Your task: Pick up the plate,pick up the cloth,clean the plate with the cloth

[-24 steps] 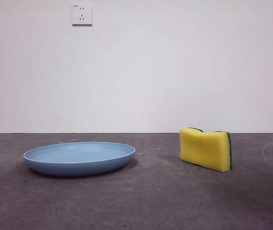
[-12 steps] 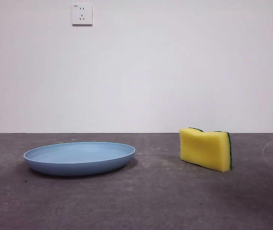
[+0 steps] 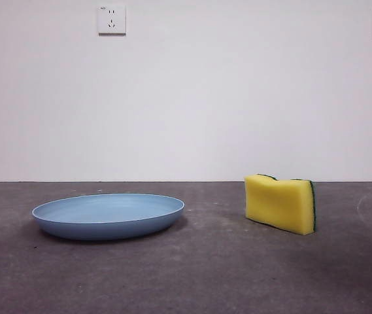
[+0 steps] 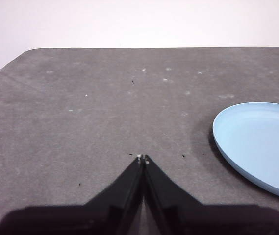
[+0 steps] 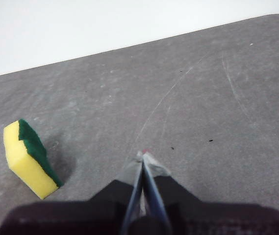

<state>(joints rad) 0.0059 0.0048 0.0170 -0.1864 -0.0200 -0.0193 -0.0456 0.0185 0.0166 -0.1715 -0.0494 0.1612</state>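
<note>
The light-blue plate [image 3: 107,214] lies flat on the dark table at the left of the front view. It also shows in the left wrist view [image 4: 259,142]. The cloth is a yellow sponge [image 3: 280,203] with a green scouring face, standing on its edge at the right. It also shows in the right wrist view [image 5: 29,157]. My left gripper [image 4: 142,158] is shut and empty, above the table to one side of the plate. My right gripper [image 5: 142,155] is shut and empty, apart from the sponge. Neither gripper shows in the front view.
The dark grey table [image 3: 205,275] ends at a white wall. Two wall sockets [image 3: 111,19] sit high on the wall. The table's rounded corner [image 4: 26,53] shows in the left wrist view.
</note>
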